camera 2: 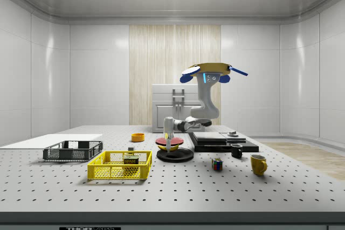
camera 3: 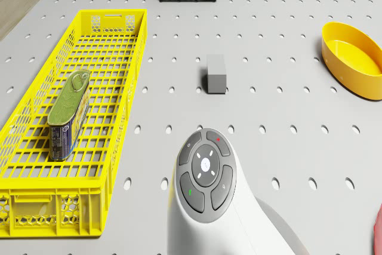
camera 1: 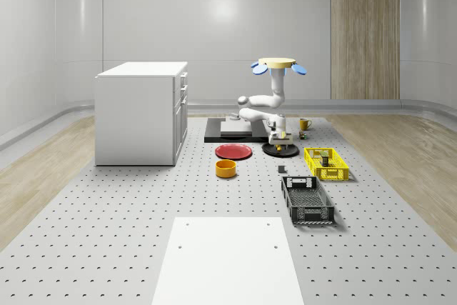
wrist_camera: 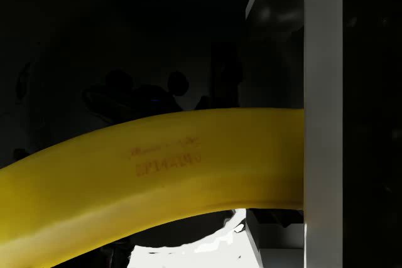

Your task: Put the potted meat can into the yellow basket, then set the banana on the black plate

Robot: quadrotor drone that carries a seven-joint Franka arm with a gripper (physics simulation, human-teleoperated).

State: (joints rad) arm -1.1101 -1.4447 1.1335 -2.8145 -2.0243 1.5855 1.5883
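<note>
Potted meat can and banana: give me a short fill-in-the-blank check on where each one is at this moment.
1. The potted meat can lies inside the ______ basket.
2. The gripper holds the banana just over the ______ plate.
3. The drone hovers above the ______.

Missing words: yellow; black; table

Drone (camera 1: 278, 63): tan disc body, blue rotors. Arm (camera 2: 207, 103): glossy white segments; grey button pad (camera 3: 206, 175) on wrist.
</note>
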